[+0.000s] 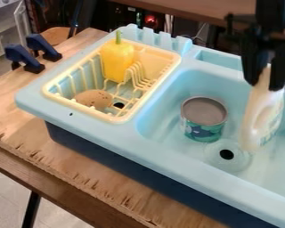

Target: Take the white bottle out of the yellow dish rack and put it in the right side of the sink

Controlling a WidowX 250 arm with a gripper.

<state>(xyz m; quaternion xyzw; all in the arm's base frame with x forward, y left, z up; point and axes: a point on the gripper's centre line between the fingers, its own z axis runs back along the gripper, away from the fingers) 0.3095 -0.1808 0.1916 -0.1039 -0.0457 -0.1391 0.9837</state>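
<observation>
At the upper right, the black gripper (267, 78) hangs down over the toy sink's basin, shut on the top of a cream-white bottle (262, 116). The bottle hangs nearly upright, its lower end close to the drain; whether it touches the basin floor I cannot tell. Left of it in the basin (168, 113) stands a can (204, 119) with a grey top and a teal patterned side.
A yellow dish rack (119, 118) on the sink's left side holds a yellow pepper (116, 61) and a brown potato-like object (93, 99). Two blue clamps (20, 57) grip the wooden table (79, 167) at the upper left.
</observation>
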